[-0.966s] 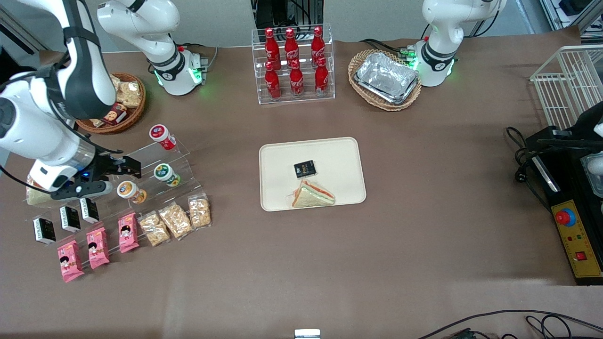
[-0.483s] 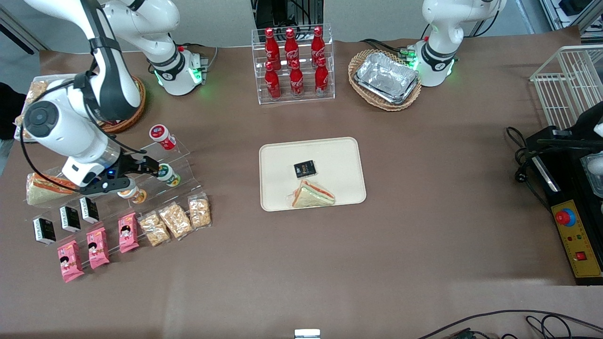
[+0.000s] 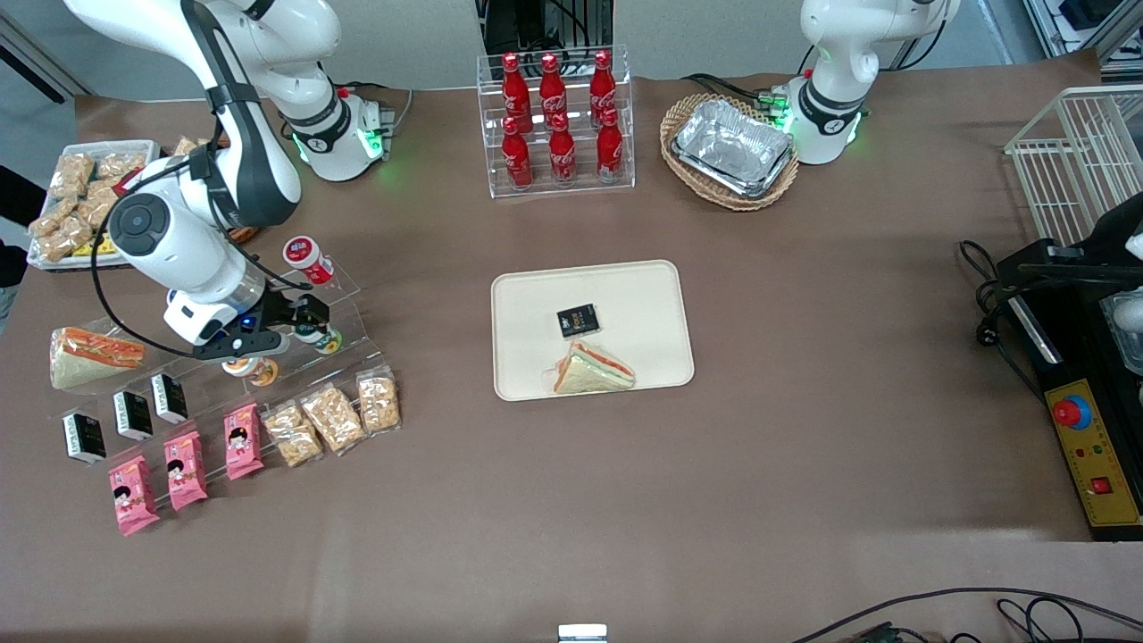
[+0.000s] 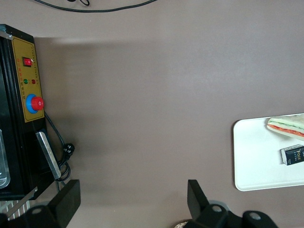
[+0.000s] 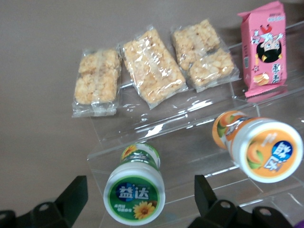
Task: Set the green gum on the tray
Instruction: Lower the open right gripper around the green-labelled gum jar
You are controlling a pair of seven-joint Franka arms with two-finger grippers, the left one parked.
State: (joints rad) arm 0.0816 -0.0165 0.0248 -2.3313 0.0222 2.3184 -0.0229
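Note:
The green gum (image 5: 134,192) is a small white canister with a green-ringed lid. It lies on the middle step of a clear acrylic stand (image 5: 190,142). My gripper (image 5: 137,199) is open, with the gum below its two fingers, not touched. In the front view my gripper (image 3: 304,320) hangs over the stand and mostly hides the green gum (image 3: 323,340). The cream-beige tray (image 3: 625,286) lies mid-table, toward the parked arm from the stand. It holds a sandwich (image 3: 593,368) and a small black packet (image 3: 578,320).
An orange-lidded canister (image 5: 260,147) sits beside the green gum on the same step, a red-lidded one (image 3: 304,257) one step farther. Cracker bags (image 3: 332,417), pink packets (image 3: 185,467) and black packets (image 3: 132,414) line the stand's front. Cola bottles (image 3: 558,125) and foil trays (image 3: 734,147) stand farther back.
My gripper has swung from the working arm's end of the stand toward the tray and now hangs over the green gum, hiding most of it in the front view.

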